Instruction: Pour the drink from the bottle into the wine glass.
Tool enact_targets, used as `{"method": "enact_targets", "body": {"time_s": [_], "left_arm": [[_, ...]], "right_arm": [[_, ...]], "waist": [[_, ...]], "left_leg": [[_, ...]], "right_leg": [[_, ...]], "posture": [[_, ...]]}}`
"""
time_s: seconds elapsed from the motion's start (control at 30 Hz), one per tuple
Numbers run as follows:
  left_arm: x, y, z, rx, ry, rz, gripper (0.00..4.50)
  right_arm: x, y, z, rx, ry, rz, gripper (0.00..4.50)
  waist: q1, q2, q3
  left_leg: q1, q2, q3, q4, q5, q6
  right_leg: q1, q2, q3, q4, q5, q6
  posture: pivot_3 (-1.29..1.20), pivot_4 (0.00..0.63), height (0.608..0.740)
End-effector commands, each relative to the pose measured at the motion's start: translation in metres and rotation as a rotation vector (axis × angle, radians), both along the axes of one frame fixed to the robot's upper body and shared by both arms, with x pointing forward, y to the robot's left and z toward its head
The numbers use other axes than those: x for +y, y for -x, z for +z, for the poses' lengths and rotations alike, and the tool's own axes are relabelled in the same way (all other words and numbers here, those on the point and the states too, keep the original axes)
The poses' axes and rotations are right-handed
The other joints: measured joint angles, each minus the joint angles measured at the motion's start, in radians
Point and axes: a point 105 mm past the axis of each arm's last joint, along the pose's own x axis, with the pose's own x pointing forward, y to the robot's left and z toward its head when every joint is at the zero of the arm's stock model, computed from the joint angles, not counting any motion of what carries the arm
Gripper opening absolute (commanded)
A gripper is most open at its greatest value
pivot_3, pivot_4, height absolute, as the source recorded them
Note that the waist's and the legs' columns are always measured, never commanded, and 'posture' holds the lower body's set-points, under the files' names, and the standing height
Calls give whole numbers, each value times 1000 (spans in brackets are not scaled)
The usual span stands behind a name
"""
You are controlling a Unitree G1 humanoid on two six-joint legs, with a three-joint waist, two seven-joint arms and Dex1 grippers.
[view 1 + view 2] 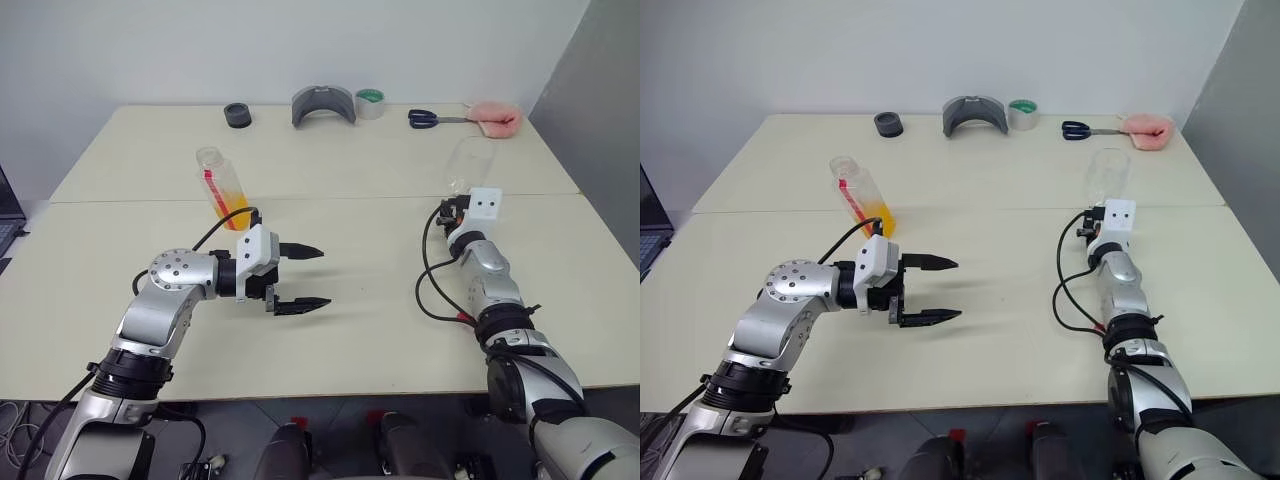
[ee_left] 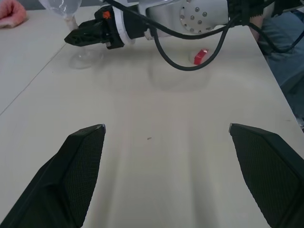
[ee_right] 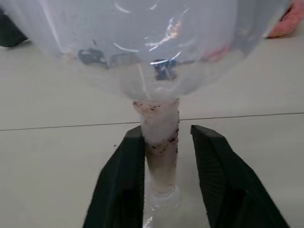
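Clear wine glass (image 3: 161, 71) stem between right pincer (image 3: 164, 180) fingers; bare tabletop (image 1: 380, 330) nearby

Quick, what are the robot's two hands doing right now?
Left hand: open, holding nothing.
Right hand: closed around the wine glass stem.

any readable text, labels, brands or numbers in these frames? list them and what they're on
No text can be read anywhere.
Bottle: a red-and-yellow label strip, its print too small to read.
Tape roll, scissors, small red item on the table: no lettering can be made out.
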Motion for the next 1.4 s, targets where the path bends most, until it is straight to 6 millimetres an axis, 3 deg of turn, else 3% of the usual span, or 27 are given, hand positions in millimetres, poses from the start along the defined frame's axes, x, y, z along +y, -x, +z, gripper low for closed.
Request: {"method": "enact_targets", "body": {"time_s": [0.03,0.13,0.2,0.33,0.57,0.8,1.23,1.4], "left_arm": [[4,-2,13,-41,41,50,4500],[14,-5,17,-31,59,118,4500],[29,-6,20,-23,55,179,4500],[52,-2,23,-9,20,241,4500],[74,1,30,-20,-9,310,4500],[74,0,34,-32,-5,332,4500],[67,-9,46,-75,14,358,4500],[62,-9,48,-78,25,344,4500]], "right_arm": [[19,-2,31,-112,9,80,210],[47,3,35,-140,31,191,120],[82,9,36,-153,42,318,120],[131,19,31,-139,51,489,120],[178,26,24,-106,36,638,120],[199,33,19,-104,52,719,120],[209,46,0,-118,224,790,120],[210,47,-3,-103,216,796,120]], "waist": [[-1,0,0],[-5,1,0],[-12,1,1],[-25,2,1],[-18,2,3],[-22,3,3],[-23,2,3],[-23,2,3]], "left_leg": [[0,0,0,0,0,0],[0,0,0,0,0,0],[0,1,0,0,0,0],[0,1,-3,-1,0,0],[0,0,-4,0,0,0],[0,0,-4,-1,0,0],[0,0,-4,0,0,0],[0,0,-4,0,0,0]], "right_leg": [[0,0,0,0,0,0],[-1,0,0,1,0,0],[-1,0,0,1,0,0],[-2,1,0,3,0,0],[-2,-1,-1,3,0,0],[-2,0,-1,3,0,-1],[-3,0,0,4,0,-1],[-3,0,0,4,0,-1]], "posture": [[0,150,740],[0,150,740],[0,150,740],[0,150,740],[0,150,740],[0,150,740],[0,150,740],[0,150,740]]}}
